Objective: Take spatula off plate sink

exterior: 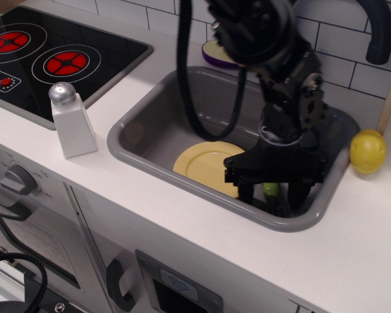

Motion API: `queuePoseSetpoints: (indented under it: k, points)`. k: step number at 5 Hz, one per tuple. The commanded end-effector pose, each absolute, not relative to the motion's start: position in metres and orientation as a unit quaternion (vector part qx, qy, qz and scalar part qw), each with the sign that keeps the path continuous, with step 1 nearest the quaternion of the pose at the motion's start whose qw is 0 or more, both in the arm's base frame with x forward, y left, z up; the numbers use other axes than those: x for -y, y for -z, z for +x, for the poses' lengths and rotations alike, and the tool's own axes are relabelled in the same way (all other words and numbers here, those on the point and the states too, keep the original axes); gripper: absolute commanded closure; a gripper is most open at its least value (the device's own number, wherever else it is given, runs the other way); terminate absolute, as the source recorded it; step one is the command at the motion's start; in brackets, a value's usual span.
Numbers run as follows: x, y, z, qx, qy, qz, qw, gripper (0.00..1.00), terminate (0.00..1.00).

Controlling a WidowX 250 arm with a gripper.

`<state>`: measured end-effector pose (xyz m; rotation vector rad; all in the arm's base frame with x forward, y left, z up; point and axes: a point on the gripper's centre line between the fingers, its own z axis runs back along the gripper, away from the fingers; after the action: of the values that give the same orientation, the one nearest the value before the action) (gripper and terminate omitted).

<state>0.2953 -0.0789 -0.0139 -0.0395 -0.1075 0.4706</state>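
The pale yellow plate [205, 163] lies flat on the floor of the grey sink [127, 150], left of centre, with nothing on it. My gripper [272, 195] is low in the sink's front right corner, just right of the plate, with its jaws spread apart. A bit of the spatula's green handle [270, 189] shows between the fingers, off the plate and down near the sink floor. Its dark slotted head is hidden in the shadow under the gripper. The fingers do not seem to touch the handle.
A white salt shaker [70, 120] stands on the counter left of the sink. A black stove top [45, 55] is at the far left. A yellow lemon [367, 151] sits right of the sink, a purple eggplant slice [220, 52] behind it, and the black tap [378, 29] at the back right.
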Motion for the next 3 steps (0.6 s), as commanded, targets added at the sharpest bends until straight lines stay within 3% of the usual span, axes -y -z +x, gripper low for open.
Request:
queuePoseSetpoints:
  k: [1, 2, 3]
  points:
    - [0.081, -0.041, 0.313, 0.096, -0.195, -0.053, 0.975, 0.0, 0.0]
    - [0.085, -0.062, 0.315, 0.103, -0.174, -0.059, 0.978, 0.0, 0.0]
    - [0.08, -0.09, 0.32, 0.112, -0.136, -0.025, 0.984, 0.0, 0.0]
